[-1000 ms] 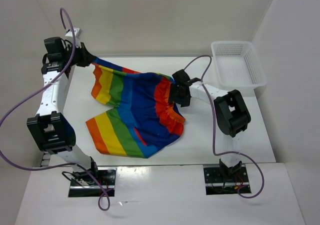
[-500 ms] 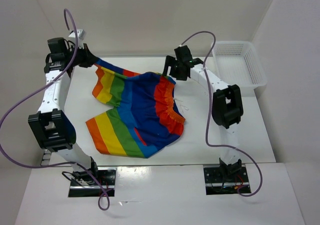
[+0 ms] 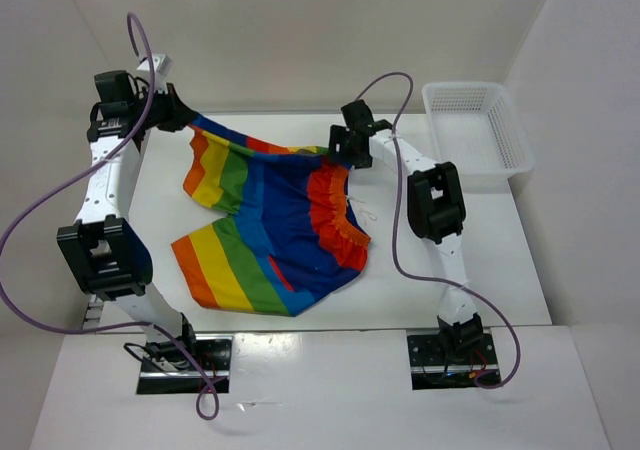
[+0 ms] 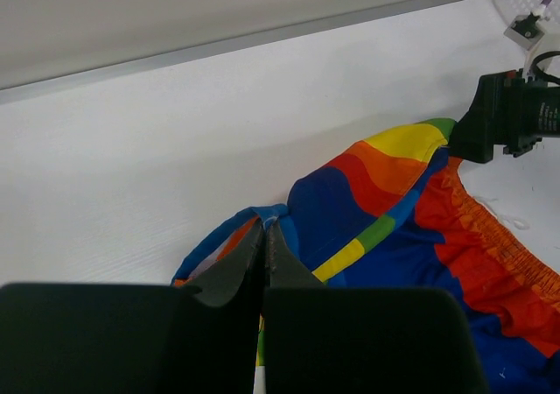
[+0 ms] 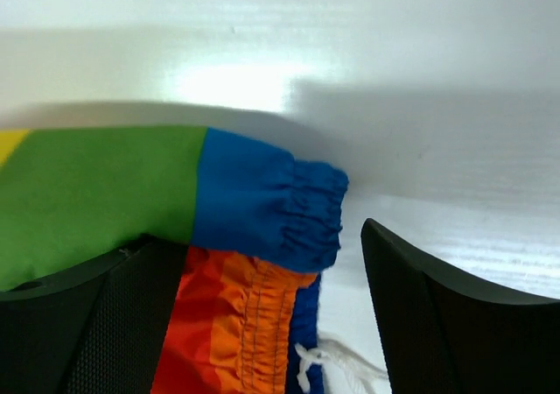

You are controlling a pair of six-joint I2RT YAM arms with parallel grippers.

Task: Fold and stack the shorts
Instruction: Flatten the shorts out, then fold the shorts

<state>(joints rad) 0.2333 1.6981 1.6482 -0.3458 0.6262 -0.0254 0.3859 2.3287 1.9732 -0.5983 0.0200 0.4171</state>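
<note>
The rainbow-striped shorts [image 3: 270, 220] lie spread on the white table, red-orange waistband toward the right, with a white drawstring [image 3: 365, 210]. My left gripper [image 3: 180, 118] is at the far left corner, shut on the blue hem of one leg [image 4: 262, 219], which it holds raised. My right gripper [image 3: 335, 148] is at the far end of the waistband. Its jaws stand open around the blue elastic corner [image 5: 280, 210]. The left finger [image 5: 96, 315] rests against the fabric; the right finger [image 5: 455, 324] is apart from it. The drawstring [image 5: 337, 363] shows below.
A white mesh basket [image 3: 476, 130] stands at the far right of the table. White walls close in behind and on both sides. The right arm's elbow [image 3: 432, 202] hangs over the table right of the shorts.
My right gripper has moved from the middle of the waistband to its far end and opened around the corner. The left gripper has held its grip with little movement.
</note>
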